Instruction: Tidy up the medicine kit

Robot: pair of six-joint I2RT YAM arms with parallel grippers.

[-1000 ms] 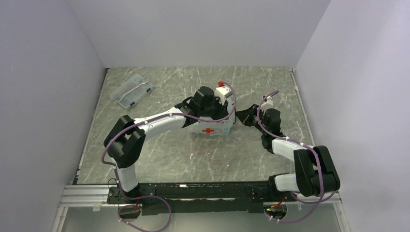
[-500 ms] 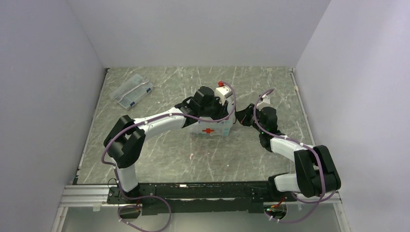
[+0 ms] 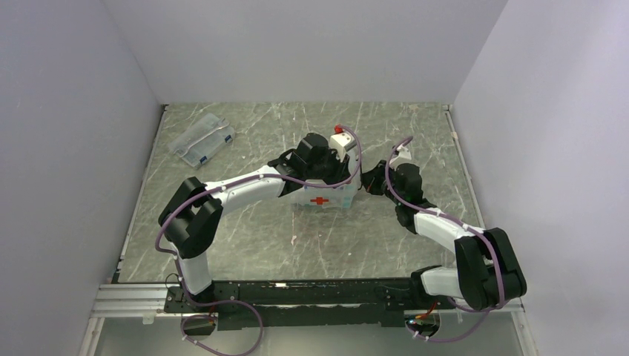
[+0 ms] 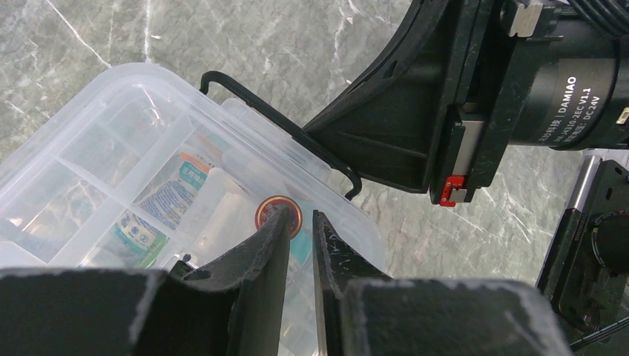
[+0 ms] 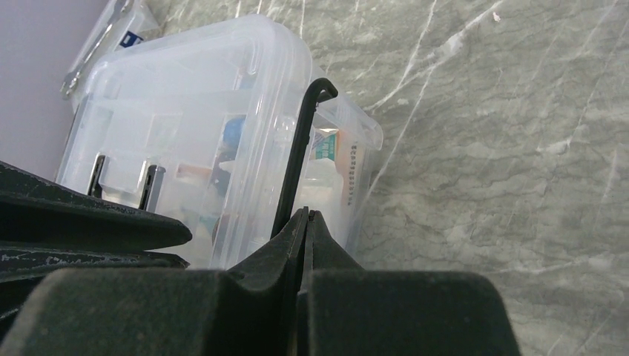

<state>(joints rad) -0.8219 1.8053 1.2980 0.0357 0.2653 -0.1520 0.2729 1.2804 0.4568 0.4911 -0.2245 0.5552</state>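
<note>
Moved: over the last second my right wrist turned a little, my right claw (image 5: pixel 304 219) staying at the tub's right end
Table (image 3: pixel 245 237): grey marbled top, both my arms reach out over the middle of it
Medicine kit (image 3: pixel 320 199): stands mid-table with its red cross facing my bases, under my left wrist; stiff clear plastic, I judge it light but smooth-walled and likely to slide if pushed
Lid (image 4: pixel 96 111): on the tub; probably flexes a little under pressure
Flat case (image 3: pixel 202 140): far left, well apart from the kit
Left claw (image 4: pixel 300 222): fingers almost together with only a thin slit and nothing in it, tips just over the lid; whether they touch it I cannot tell
Right claw state: fingers pressed together on the handle
Handle (image 5: pixel 300 148): thin dark wire bail at the kit's right end, raised; the natural place to take hold, though the tub may swing from it
Packets (image 4: pixel 167 196): small labelled items in compartments; they may shift if the tub tilts
</note>
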